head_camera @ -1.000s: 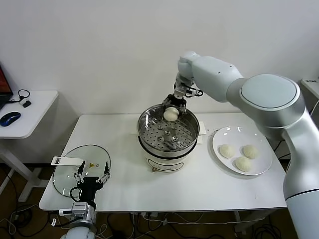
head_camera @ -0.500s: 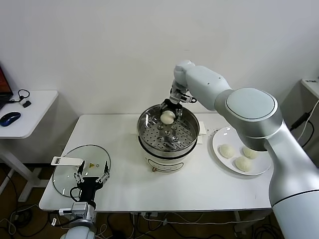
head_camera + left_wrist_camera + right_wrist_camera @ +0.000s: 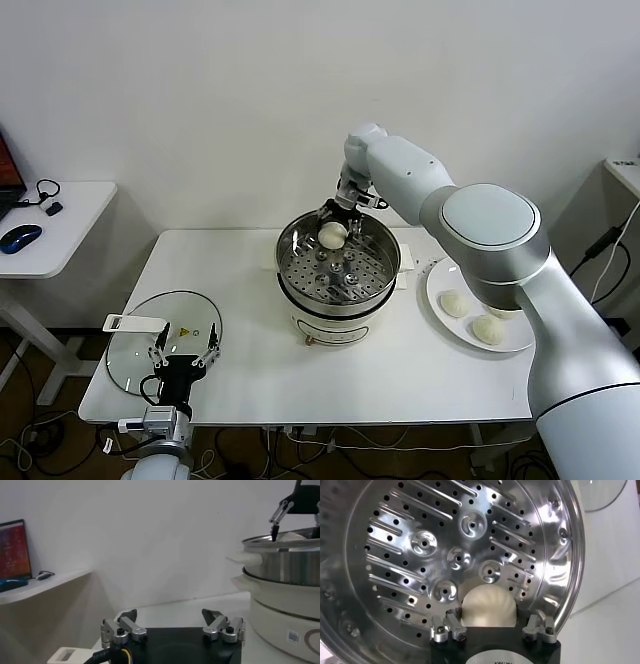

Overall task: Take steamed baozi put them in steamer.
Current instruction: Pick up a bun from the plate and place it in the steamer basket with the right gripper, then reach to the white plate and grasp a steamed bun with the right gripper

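One glass lid (image 3: 165, 335) lay at the left end of the white table (image 3: 420, 385). Over its near edge hung the left gripper (image 3: 183, 356), fingers spread wide and holding nothing. In the middle stood the steamer (image 3: 338, 272). Above its far side, the right gripper (image 3: 339, 222) had its fingers around one baozi (image 3: 332, 235), but I cannot tell if they pressed it. Three more baozi (image 3: 456, 303) sat on the white plate (image 3: 440, 278) at the right.
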Controlling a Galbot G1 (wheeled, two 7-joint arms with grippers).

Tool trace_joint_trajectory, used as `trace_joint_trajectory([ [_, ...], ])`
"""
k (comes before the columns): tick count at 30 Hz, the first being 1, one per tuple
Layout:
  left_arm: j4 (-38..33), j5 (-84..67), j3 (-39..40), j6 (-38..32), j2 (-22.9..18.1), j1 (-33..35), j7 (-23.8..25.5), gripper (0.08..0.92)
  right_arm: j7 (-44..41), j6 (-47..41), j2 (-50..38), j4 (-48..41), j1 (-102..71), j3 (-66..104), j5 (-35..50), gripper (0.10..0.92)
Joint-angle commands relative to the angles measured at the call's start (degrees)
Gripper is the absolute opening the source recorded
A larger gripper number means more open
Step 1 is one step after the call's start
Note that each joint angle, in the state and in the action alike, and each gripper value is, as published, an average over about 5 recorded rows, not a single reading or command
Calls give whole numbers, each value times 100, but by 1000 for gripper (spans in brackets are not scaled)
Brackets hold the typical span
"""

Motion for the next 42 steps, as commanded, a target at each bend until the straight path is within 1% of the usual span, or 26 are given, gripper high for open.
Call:
trace_joint_trajectory([
  [1, -5, 0, 3, -2, -193, -2, 3, 823, 5, 281, 34, -99, -30, 44, -46, 742],
  [5, -12, 2, 6, 1, -193, -4, 3, 823, 29, 281, 43, -91, -6, 77, -36, 807],
  [11, -59, 5, -3, 11, -175, 16, 4, 823, -21, 281, 9, 83, 120, 95, 75, 822],
  [19, -183, 4, -49, 26, -160, 79, 9, 823, -332, 281, -569, 1163, 1126, -1121, 1139, 823],
  [25, -249, 33, -6, 28, -176, 121, 10, 823, -321, 281, -1081, 2005, 1697, -1729, 1628, 823],
  [30, -304, 45, 19, 33, -191, 163, 9, 823, -326, 281, -1424, 2479, 2093, -2105, 2074, 823],
  [32, -318, 48, 21, 33, -192, 180, 8, 823, -290, 94, -1596, 2718, 2283, -2351, 2312, 823],
  [35, -333, 48, 14, 31, -190, 197, 6, 823, -119, -569, -1898, 3157, 2580, -2827, 2583, 823],
  [42, -329, 42, 14, 30, -190, 196, 5, 823, 257, -1653, -2645, 3688, 2922, -3415, 2542, 823],
])
